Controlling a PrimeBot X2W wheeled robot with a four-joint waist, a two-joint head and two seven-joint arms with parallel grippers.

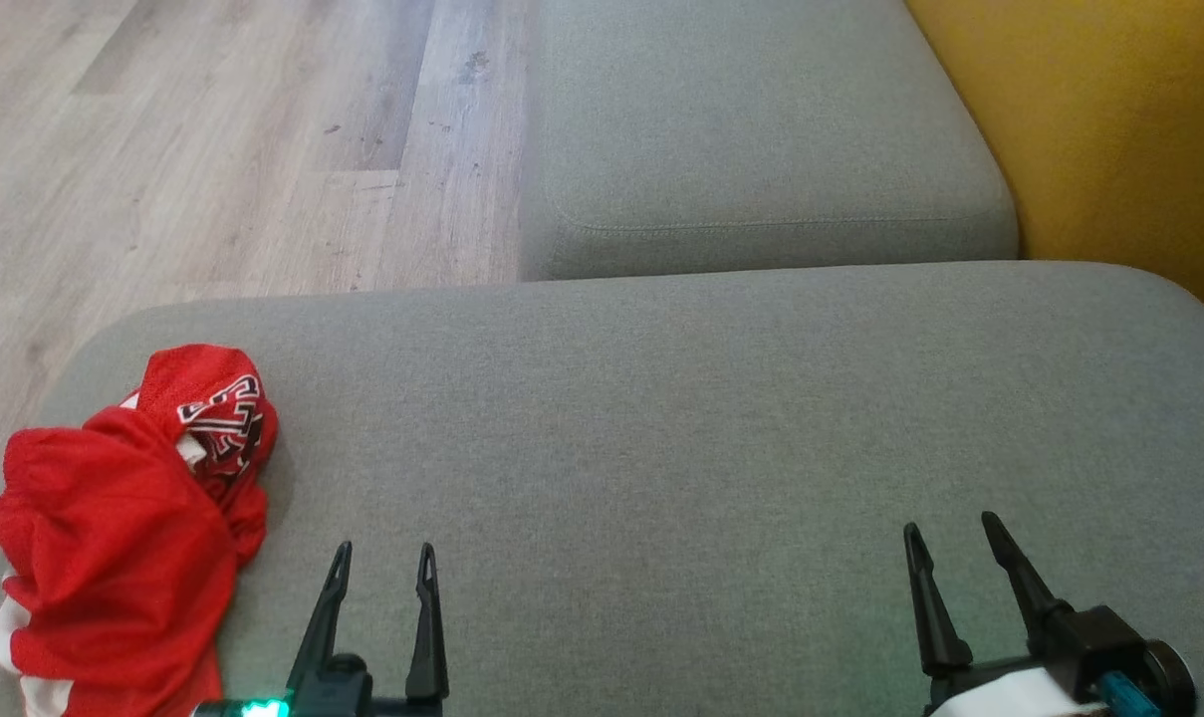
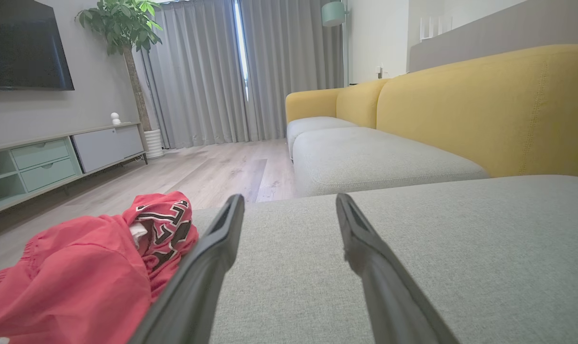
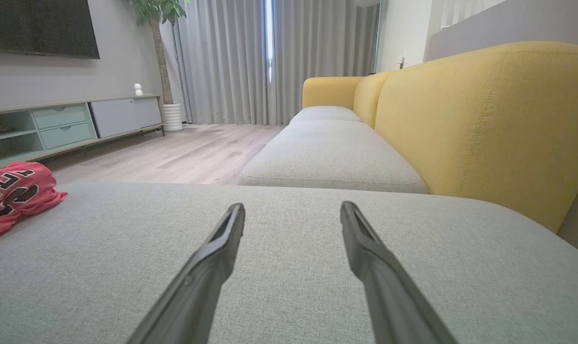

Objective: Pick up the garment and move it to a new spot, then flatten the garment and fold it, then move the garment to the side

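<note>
1. I'm at the first step, with nothing lifted yet. My left pincer and right pincer hover spread and empty over the grey woven sofa cushion.
2. The red garment, thin and crumpled, lies at the cushion's left edge, just beside my left pincer.
3. Next, I reckon, I pinch a raised fold.

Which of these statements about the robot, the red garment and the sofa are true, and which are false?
1. The red garment lies on the grey cushion. True.
2. The left gripper is holding the red garment. False: it is open and empty, with the garment off to its left.
3. The right gripper is open. True.
4. The red garment is neatly folded. False: it is bunched in a heap.
5. The sofa back is blue. False: it is yellow.
</note>
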